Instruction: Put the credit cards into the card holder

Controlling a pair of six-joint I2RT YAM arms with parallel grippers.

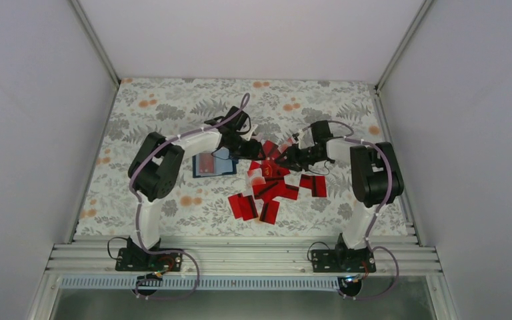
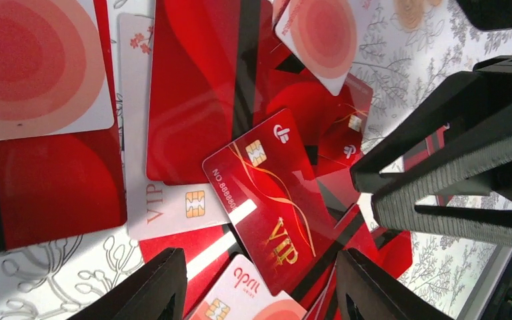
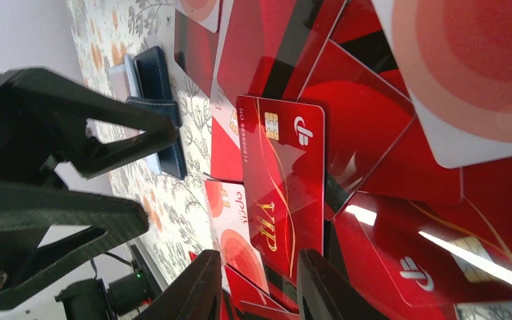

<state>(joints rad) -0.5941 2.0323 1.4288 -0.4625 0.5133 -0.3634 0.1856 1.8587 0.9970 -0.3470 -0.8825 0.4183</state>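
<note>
This looks to me like a robotics lab test cell. Plain pale wall panels (image 1: 33, 147) box in the bench (image 1: 173, 100) on three sides, joined by bare aluminium corner posts (image 1: 97, 43). A slotted aluminium rail (image 1: 240, 257) along the near edge carries the left arm (image 1: 153, 177) and right arm (image 1: 373, 177), with loose cables (image 1: 190, 273) looping below it. A floral print covers the bench.

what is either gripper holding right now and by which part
Left gripper: nothing, jaws open over the gold-lettered VIP card. Right gripper: cannot tell; its fingers flank that card's VIP end, but no contact shows.
</note>
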